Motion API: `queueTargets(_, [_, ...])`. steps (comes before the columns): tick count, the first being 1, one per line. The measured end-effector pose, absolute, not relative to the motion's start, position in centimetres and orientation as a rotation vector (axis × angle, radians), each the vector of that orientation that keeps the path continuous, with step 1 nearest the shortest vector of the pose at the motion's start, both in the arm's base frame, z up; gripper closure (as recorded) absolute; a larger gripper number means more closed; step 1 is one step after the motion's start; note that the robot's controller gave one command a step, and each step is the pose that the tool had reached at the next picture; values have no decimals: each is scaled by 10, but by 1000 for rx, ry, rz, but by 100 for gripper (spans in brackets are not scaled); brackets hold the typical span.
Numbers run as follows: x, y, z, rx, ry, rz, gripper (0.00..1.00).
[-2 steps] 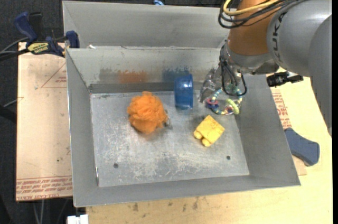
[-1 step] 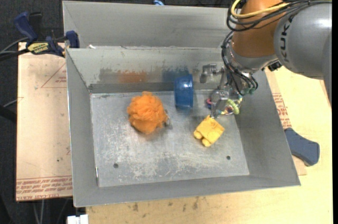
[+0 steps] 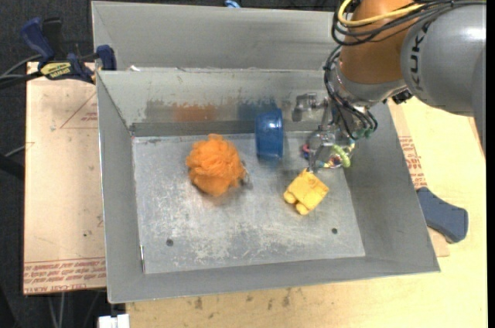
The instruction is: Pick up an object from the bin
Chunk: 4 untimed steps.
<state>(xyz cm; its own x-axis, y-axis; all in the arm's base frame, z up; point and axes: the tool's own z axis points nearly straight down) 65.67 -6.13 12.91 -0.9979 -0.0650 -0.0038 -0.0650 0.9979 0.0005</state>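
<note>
1. Bin: grey metal, sloped walls, flat scuffed floor. It holds four loose things, one of them a small multicoloured toy at the gripper.
2. Arm: grey with an orange joint cover and yellow cables. It enters from 2 o'clock and reaches down over the floor's right side.
3. Puff: orange and fluffy, on the floor at 10 o'clock of centre.
4. Cylinder: blue and squat, at 12 o'clock, against the back wall.
5. Block: yellow and knobbed, at 3 o'clock, resting flat on the floor.
6. Gripper: low in the bin at 2 o'clock. The block lies near it at its 7 o'clock, and the cylinder at its 9 o'clock. Whether it is spread or closed cannot be told.

Status: the puff, cylinder and block rest on the floor and none is lifted. By position, the multicoloured toy looks the likeliest pick. Closing on a thing and raising it are both left to do.
</note>
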Motion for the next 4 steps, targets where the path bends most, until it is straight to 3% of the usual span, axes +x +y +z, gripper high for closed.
queueTargets(1, [625, -114, 74, 233, 3123, 0, 100])
queueTargets(2, [625, -114, 74, 233, 3123, 0, 100])
queueTargets(3, [616, -138, 226, 310, 3119, 0, 100])
queueTargets(4, [615, -138, 225, 310, 3123, 1, 100])
